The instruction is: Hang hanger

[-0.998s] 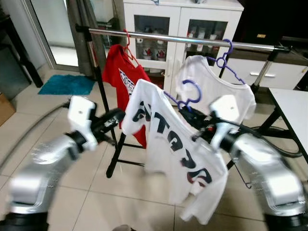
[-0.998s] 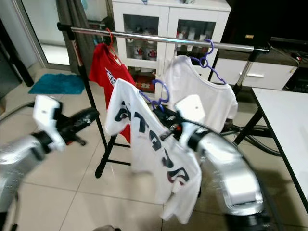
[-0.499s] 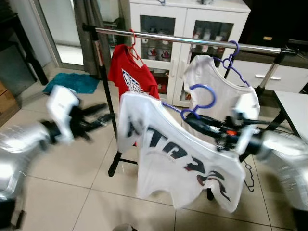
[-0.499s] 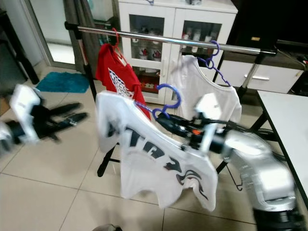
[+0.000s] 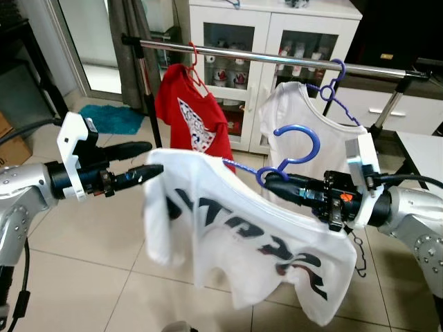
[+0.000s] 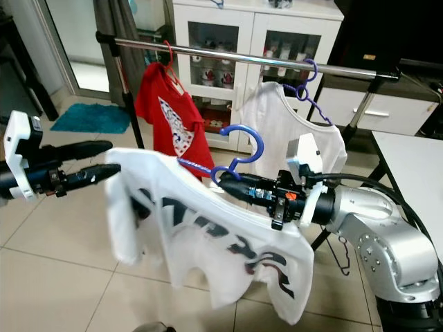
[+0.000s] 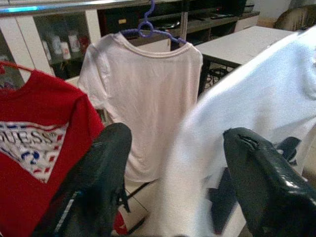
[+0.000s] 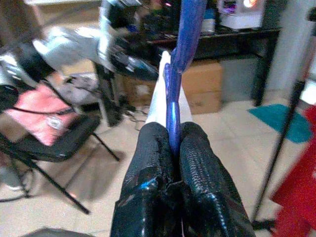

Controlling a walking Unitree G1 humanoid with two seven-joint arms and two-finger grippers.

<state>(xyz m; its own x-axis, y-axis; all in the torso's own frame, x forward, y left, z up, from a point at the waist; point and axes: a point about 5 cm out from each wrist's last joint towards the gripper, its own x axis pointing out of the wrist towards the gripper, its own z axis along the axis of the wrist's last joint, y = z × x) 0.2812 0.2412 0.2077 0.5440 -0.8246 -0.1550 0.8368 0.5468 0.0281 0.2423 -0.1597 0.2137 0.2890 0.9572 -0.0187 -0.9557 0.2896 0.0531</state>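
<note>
Hanger (image 5: 294,149), blue, carries a white printed shirt (image 5: 235,232) and is held in mid-air on the near side of the clothes rail (image 5: 277,57), below it and not yet hooked on.

Left side of scene: left gripper (image 5: 142,160) reaches toward the shirt's left shoulder. Its two black fingers stand apart in the left wrist view, with shirt cloth between them; whether either finger touches the cloth cannot be told.

Centre, far: red shirt (image 5: 194,117) hangs on the rail from a red hanger. To its right, a plain white shirt (image 5: 304,128) hangs from a purple hanger (image 5: 332,86).

Right side: right gripper (image 5: 271,182) has its fingers (image 8: 148,163) pressed together on the blue hanger's stem just under the hook.

Key relation: hook curls upward from the right gripper; the rail lies above and farther away. Hanger's long axis runs left to right, roughly parallel to the rail. Bare rail shows between the red and purple hangers, judged the likely target. Right arm bears the load, so the lift falls to it.
</note>
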